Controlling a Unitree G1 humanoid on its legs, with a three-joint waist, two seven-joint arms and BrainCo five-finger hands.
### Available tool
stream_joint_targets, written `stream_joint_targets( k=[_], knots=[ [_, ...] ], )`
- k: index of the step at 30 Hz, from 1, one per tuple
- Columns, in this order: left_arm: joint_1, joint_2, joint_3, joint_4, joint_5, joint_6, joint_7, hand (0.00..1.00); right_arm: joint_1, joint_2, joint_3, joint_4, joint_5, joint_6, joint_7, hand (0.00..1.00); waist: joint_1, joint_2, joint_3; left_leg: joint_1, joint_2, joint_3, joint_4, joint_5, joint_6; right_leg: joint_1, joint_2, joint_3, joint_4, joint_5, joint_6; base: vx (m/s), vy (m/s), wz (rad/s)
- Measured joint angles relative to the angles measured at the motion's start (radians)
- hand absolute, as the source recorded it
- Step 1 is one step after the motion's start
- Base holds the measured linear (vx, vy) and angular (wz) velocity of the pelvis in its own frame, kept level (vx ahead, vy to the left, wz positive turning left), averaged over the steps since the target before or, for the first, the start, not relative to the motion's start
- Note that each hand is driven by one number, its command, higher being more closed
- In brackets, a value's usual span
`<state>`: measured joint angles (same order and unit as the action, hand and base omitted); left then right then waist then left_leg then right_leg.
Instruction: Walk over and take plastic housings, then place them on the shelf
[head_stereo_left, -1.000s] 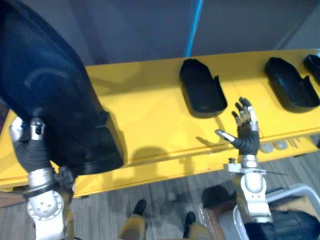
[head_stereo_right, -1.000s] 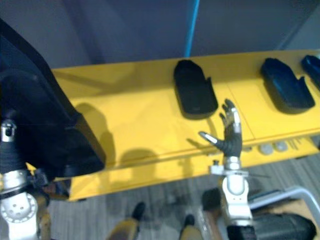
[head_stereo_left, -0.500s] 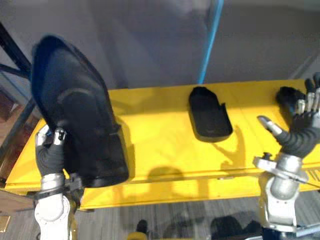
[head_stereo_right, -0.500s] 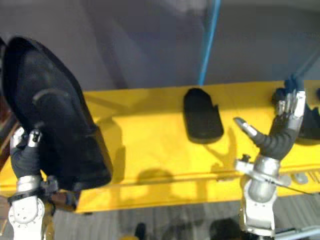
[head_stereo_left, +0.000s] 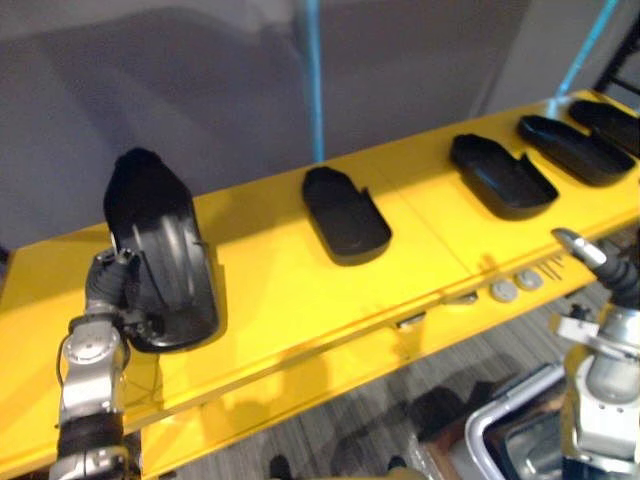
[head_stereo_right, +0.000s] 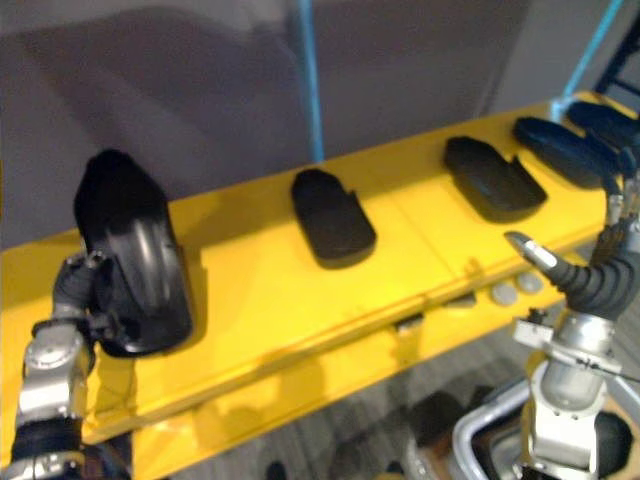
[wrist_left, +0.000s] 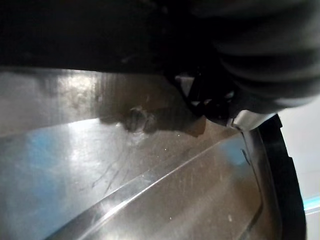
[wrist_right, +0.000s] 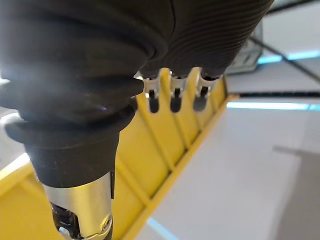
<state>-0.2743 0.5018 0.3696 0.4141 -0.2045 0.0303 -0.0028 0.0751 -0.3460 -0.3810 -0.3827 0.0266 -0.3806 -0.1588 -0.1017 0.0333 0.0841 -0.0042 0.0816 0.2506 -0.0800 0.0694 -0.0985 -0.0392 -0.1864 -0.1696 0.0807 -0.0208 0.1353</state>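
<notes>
Left eye view: at 9 o'clock my left hand (head_stereo_left: 105, 292) curls round the rim of the black housing (head_stereo_left: 165, 250), which it holds tilted above the yellow shelf (head_stereo_left: 280, 290). My right hand (head_stereo_right: 590, 282), at 4 o'clock, hangs spread and empty.

we see the housings (head_stereo_left: 345, 213) as smooth black plastic with a faint sheen; the shelf (head_stereo_left: 270, 290) looks smooth, glossy yellow.

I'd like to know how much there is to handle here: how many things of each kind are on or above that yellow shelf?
Black housings lying free on the yellow shelf: 4
Black housing at the left hand: 1
Small silver discs near the shelf's front edge: 2
Total: 7
</notes>
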Motion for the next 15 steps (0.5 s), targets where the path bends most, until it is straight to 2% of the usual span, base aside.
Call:
stream_joint_targets(
  k=[2, 5, 6, 10, 13, 15],
  knots=[
    [-0.053, 0.004, -0.003, 0.052, -0.077, -0.001, 0.001, 1.00, 0.006, -0.013, -0.005, 0.006, 0.004, 0.017, 0.039, 0.00, -0.027, 0.015, 0.008, 0.001, 0.000, 0.014, 0.000, 0.000, 0.000, -0.013, 0.000, 0.019, 0.005, 0.001, 0.000, 0.01, 0.006, -0.20],
    [-0.104, 0.006, -0.028, 0.088, -0.136, 0.003, 0.002, 1.00, 0.021, -0.040, -0.012, 0.024, 0.020, 0.019, 0.051, 0.00, -0.033, 0.031, 0.016, 0.004, 0.001, 0.032, 0.000, 0.000, 0.000, -0.025, 0.003, 0.038, 0.012, 0.001, 0.001, 0.00, -0.001, -0.17],
    [-0.123, 0.007, -0.030, 0.101, -0.149, 0.010, 0.002, 1.00, 0.021, -0.049, -0.013, 0.028, 0.022, 0.019, 0.055, 0.00, -0.044, 0.041, 0.023, 0.003, 0.001, 0.034, 0.000, 0.000, 0.000, -0.029, 0.004, 0.041, 0.015, 0.002, 0.001, -0.01, -0.005, -0.09],
    [-0.171, 0.043, -0.031, 0.143, -0.190, 0.089, 0.026, 1.00, 0.029, -0.053, -0.017, 0.032, 0.039, 0.019, 0.089, 0.00, -0.076, 0.065, 0.034, 0.008, 0.008, 0.039, 0.000, 0.000, 0.000, -0.032, 0.011, 0.055, 0.016, 0.002, -0.001, -0.01, -0.012, -0.09],
    [-0.192, 0.066, -0.031, 0.195, -0.188, 0.178, 0.048, 1.00, 0.039, -0.053, -0.021, 0.032, 0.039, 0.020, 0.114, 0.00, -0.080, 0.068, 0.035, 0.020, 0.014, 0.062, 0.000, 0.000, 0.000, -0.032, 0.019, 0.070, 0.015, 0.004, -0.003, -0.01, -0.018, -0.19],
    [-0.201, 0.067, -0.031, 0.229, -0.186, 0.210, 0.054, 1.00, 0.039, -0.053, -0.022, 0.032, 0.040, 0.027, 0.118, 0.00, -0.080, 0.069, 0.035, 0.019, 0.017, 0.063, 0.000, 0.000, 0.000, -0.034, 0.021, 0.071, 0.013, 0.005, -0.004, -0.02, -0.010, -0.06]
  ],
)
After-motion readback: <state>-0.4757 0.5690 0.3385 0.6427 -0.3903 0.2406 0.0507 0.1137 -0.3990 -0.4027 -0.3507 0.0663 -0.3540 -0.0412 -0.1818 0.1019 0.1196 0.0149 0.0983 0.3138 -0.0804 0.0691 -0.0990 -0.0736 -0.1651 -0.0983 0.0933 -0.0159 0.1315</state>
